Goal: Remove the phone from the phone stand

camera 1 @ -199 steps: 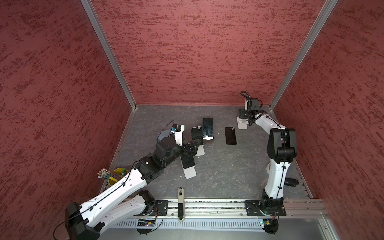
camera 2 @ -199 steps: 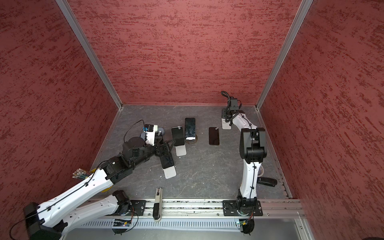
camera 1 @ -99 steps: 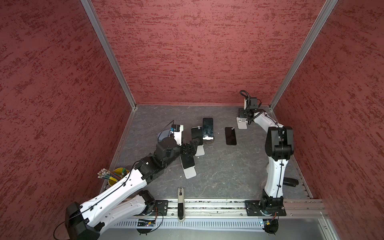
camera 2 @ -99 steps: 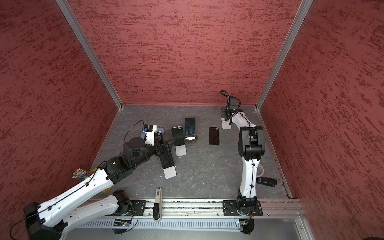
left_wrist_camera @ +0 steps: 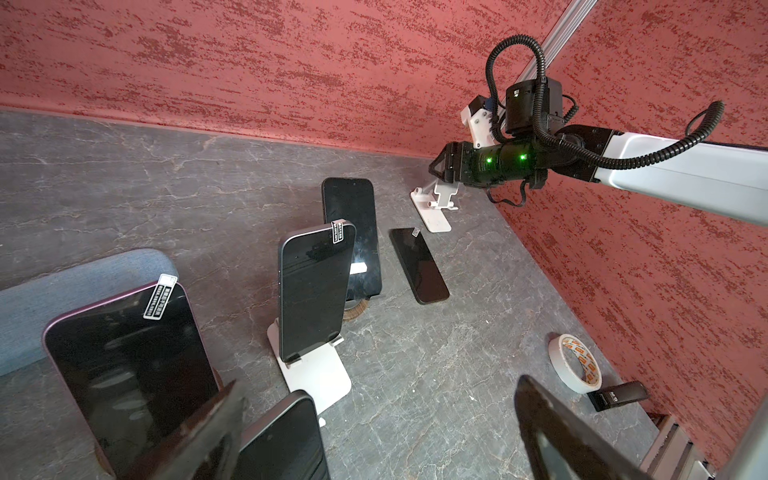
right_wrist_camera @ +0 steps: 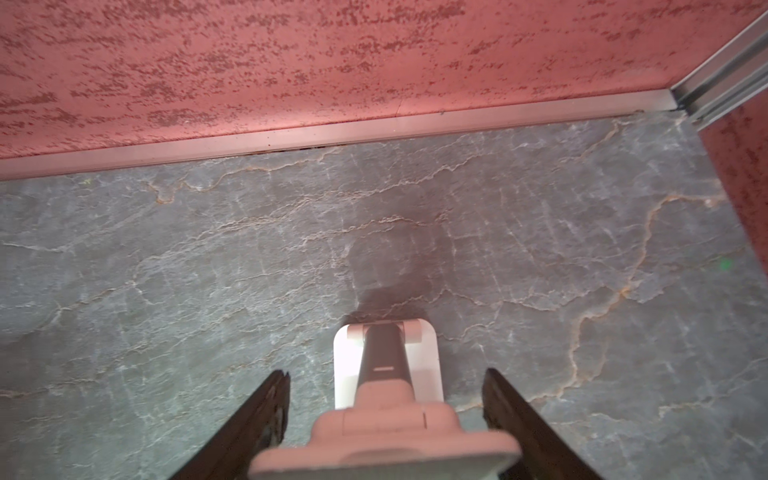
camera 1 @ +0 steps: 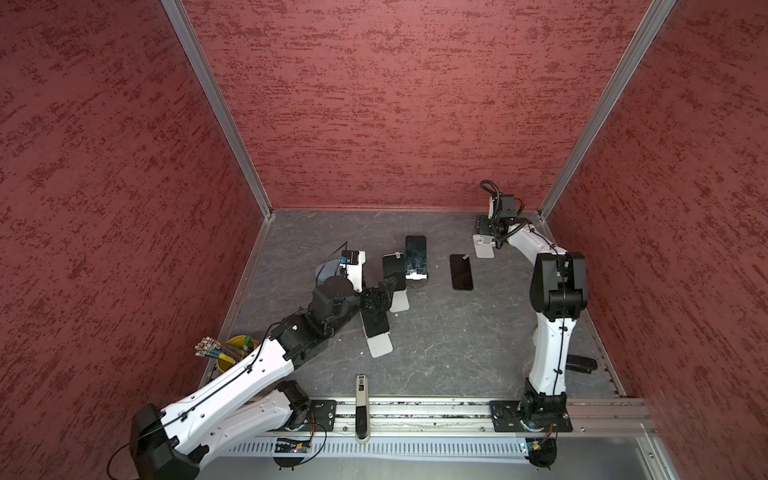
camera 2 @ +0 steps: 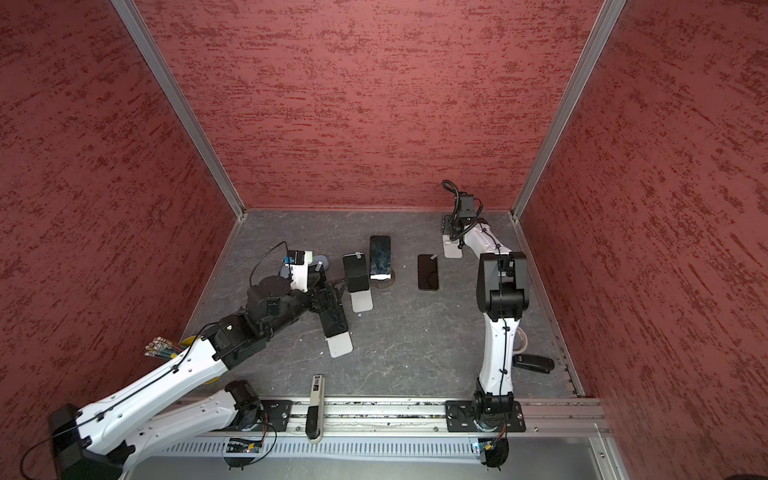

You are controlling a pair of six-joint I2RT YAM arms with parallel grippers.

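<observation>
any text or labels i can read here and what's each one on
"M&G", likely, in white on the black stapler by the wall.
Corner sticker on the purple phone: print too small to read.
Top sticker on the grey phone: unreadable.
Orange print on the tape roll: too blurred.

Stand (camera 1: pixel 484 249) near bench (camera 1: pixel 457 353) far right corner, flat phone (camera 1: pixel 461 272) on bench left of it, propped phone (camera 1: pixel 416 257) further left, cup (camera 1: pixel 226 361) at left edge near front.
</observation>
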